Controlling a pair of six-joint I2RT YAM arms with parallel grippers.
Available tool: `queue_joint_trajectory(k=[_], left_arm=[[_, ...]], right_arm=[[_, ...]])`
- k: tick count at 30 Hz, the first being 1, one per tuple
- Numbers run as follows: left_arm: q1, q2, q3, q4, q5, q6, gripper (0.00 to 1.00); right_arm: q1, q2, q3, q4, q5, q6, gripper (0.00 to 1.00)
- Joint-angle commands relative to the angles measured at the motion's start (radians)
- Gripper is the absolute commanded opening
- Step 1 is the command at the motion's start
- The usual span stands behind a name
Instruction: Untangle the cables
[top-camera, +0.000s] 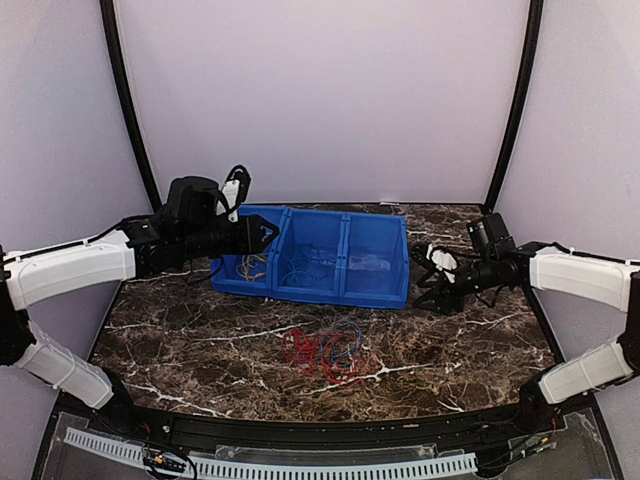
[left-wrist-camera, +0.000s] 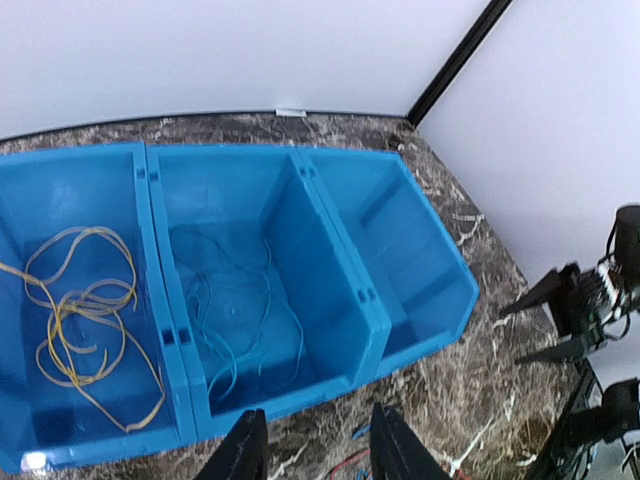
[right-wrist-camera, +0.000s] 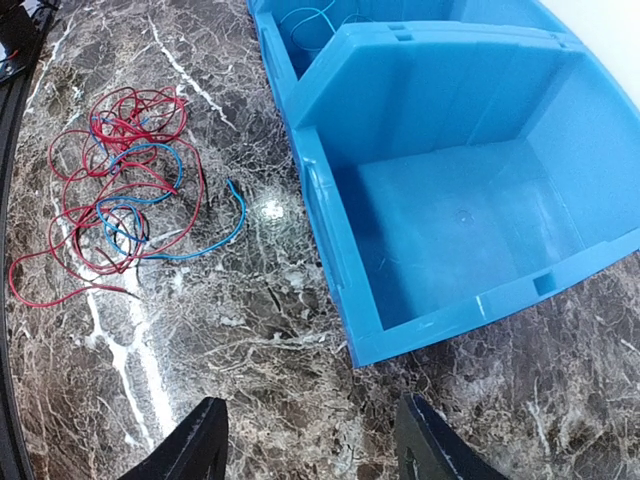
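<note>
Three joined blue bins (top-camera: 400, 288) in a row on the marble table (top-camera: 190, 340). Loose tangle of red and blue cables (top-camera: 325, 350) flat on the marble in front of the bins, touching neither arm, one blue end reaching toward the bins. In the left bin, yellow cables (left-wrist-camera: 85, 325) looped on the floor. In the middle bin, thin blue cables (left-wrist-camera: 235, 320) likewise. Raised by the left bin, pointing right along the row: left gripper (top-camera: 270, 236), fingers (left-wrist-camera: 245, 450) spread, nothing between them, so released. Low over the marble just beside the right bin's outer wall, aimed at the row: right gripper (top-camera: 425, 280), fingers (right-wrist-camera: 205, 440) parted, only marble in the gap, released as well. Tangle well apart from both claws and closer to the bins' front wall than to the table's near edge.
</note>
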Motion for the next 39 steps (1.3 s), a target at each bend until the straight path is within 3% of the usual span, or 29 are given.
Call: queue_joint_trajectory(k=[1,6,12,17,19,23,30,39], left_arm=[[-0.027,-0.071,-0.167,0.004,0.123,0.041,0.37],[-0.101,-0.144,-0.301,0.054,0.185,0.035,0.37],[-0.175,-0.136,-0.407,0.165,0.147,-0.015,0.37],[-0.177,-0.088,-0.525,0.331,0.087,-0.095,0.37],[-0.177,-0.078,-0.580,0.441,0.085,-0.130,0.37],[-0.177,-0.071,-0.662,0.637,0.095,-0.188,0.37],[-0.180,-0.028,-0.798,0.965,0.023,-0.230,0.36],[-0.198,0.013,-0.796,1.014,0.012,-0.233,0.35]], right_arm=[[-0.004,-0.057,0.045,-0.034,-0.025,-0.013,0.59],[0.042,-0.076,0.101,-0.136,-0.033,-0.053,0.50],[0.289,-0.011,0.160,-0.239,0.112,-0.131,0.31],[0.425,0.152,0.226,-0.246,0.167,-0.156,0.25],[0.472,0.213,0.254,-0.243,0.217,-0.173,0.26],[0.553,0.284,0.269,-0.188,0.309,-0.200,0.40],[0.609,0.397,0.346,-0.184,0.334,-0.198,0.42],[0.633,0.476,0.391,-0.190,0.334,-0.193,0.37]])
